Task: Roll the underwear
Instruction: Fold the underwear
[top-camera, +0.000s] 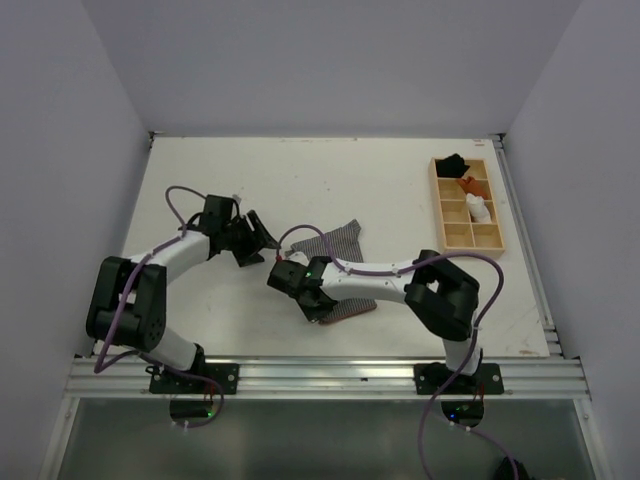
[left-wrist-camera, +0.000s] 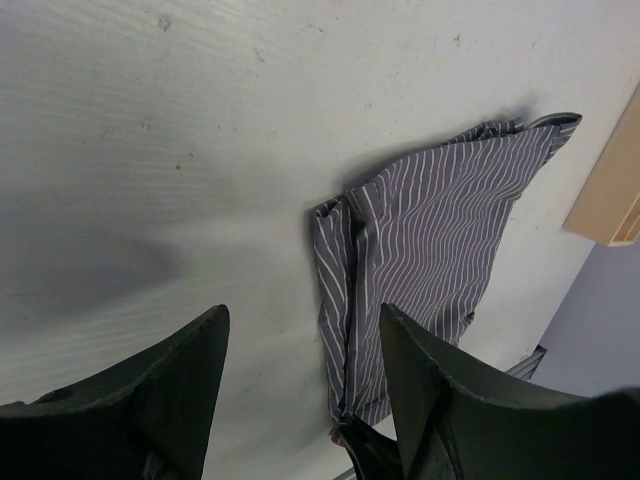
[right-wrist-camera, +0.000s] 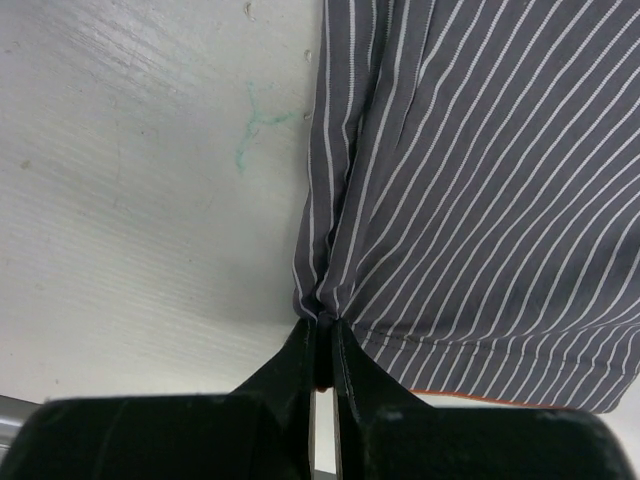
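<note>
The underwear (top-camera: 342, 239), grey with fine white stripes, lies flat mid-table, and my right arm crosses over its middle. My right gripper (top-camera: 320, 310) is shut on the underwear's near corner, and the cloth bunches into the closed tips in the right wrist view (right-wrist-camera: 322, 325). The rest of the underwear (right-wrist-camera: 480, 180) spreads away flat. My left gripper (top-camera: 265, 237) is open and empty, just left of the garment. In the left wrist view it (left-wrist-camera: 303, 312) hovers above bare table, with the underwear (left-wrist-camera: 430, 250) beyond its right finger.
A wooden divided tray (top-camera: 437, 200) stands at the back right, holding small black, orange and white bundles. Its corner shows in the left wrist view (left-wrist-camera: 612, 195). A metal rail (top-camera: 320, 375) runs along the table's near edge. White walls enclose the table.
</note>
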